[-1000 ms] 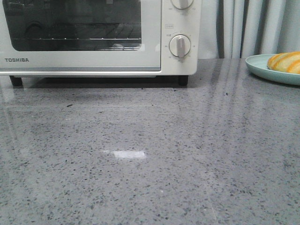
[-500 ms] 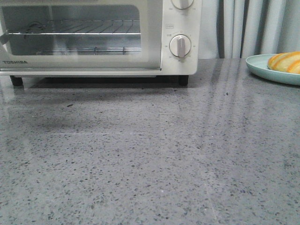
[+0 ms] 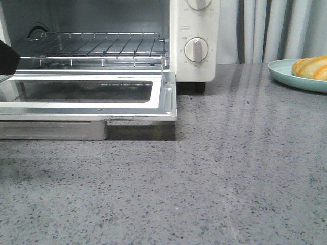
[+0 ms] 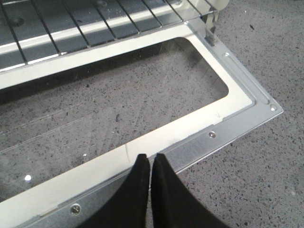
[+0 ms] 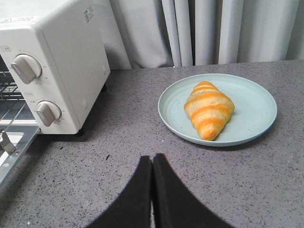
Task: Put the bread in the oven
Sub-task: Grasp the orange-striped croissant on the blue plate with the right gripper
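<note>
1. Left claw (image 4: 150, 164): the two black fingers are pressed together with nothing between them. It hangs just over the outer edge of the oven door (image 4: 156, 142). In the front view only a dark piece of this arm shows at the left edge, beside the opening.

2. Oven (image 3: 194, 30): it stands at the far left of the surface (image 3: 204, 178). The glass door is folded down flat toward the robot. The wire rack (image 3: 97, 46) is exposed and carries nothing. The cavity is therefore ready to receive the load.

3. Right claw (image 5: 152, 166): the fingers are closed tip to tip and hold nothing. It hovers above bare surface, between the oven's knob side and the plate (image 5: 256, 102).

4. Bread (image 5: 209, 109): it lies on the pale green plate at the far right of the surface, well apart from the oven. Nothing touches it.

5. Governing relation: the bread lies ahead of the right claw and slightly to its right. Its long axis runs roughly toward and away from that claw, one tapered end pointing back at it. The closed fingers meet along about the same line, so opened fingers would likely straddle the roll across its width.

6. Judgement: the right arm is clearly nearer the bread; the left arm is occupied at the door. The right claw must open before it descends.
</note>
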Controlling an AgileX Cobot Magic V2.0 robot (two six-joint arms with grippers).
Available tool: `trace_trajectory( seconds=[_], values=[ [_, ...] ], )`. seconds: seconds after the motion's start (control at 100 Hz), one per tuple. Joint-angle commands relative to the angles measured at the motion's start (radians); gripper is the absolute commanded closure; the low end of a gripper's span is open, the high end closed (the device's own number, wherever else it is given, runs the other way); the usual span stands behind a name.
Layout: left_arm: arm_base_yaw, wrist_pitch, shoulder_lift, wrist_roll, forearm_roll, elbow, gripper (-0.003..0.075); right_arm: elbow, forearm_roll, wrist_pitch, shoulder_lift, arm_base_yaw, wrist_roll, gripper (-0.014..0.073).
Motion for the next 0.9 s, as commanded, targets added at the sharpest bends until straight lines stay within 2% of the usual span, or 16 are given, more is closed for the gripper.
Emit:
trace_trajectory(
  seconds=[0.0, 0.19, 0.34, 0.43, 0.55, 0.62, 0.89],
  values=[
    [-0.006, -0.041, -0.021, -0.002, -0.026, -0.026, 0.0742, -0.034, -0.002, -0.084, 0.012, -0.004, -0.010, 0.0662],
    [-0.006, -0.034, -0.141, -0.002, -0.057, -0.026, 0.0742, -0.059, -0.002, -0.075, 0.078, -0.004, -0.010, 0.0662],
    [-0.006, -0.003, -0.281, -0.002, -0.057, -0.026, 0.0742, -0.167, -0.010, -0.064, 0.272, -0.040, 0.002, 0.0643],
    [-0.006, 0.019, -0.357, -0.002, -0.055, -0.026, 0.0742, -0.266, -0.010, -0.049, 0.410, -0.091, 0.002, 0.0533],
    [-0.006, 0.034, -0.440, -0.002, -0.053, -0.026, 0.0742, -0.409, -0.010, -0.001, 0.603, -0.160, 0.002, 0.0293],
    [-0.006, 0.041, -0.476, -0.002, -0.053, -0.026, 0.0742, -0.486, -0.010, 0.017, 0.715, -0.181, 0.002, 0.0208],
    [-0.006, 0.058, -0.509, -0.002, -0.053, -0.026, 0.0742, -0.665, -0.015, 0.019, 1.056, -0.188, 0.002, 0.0193]
  ],
)
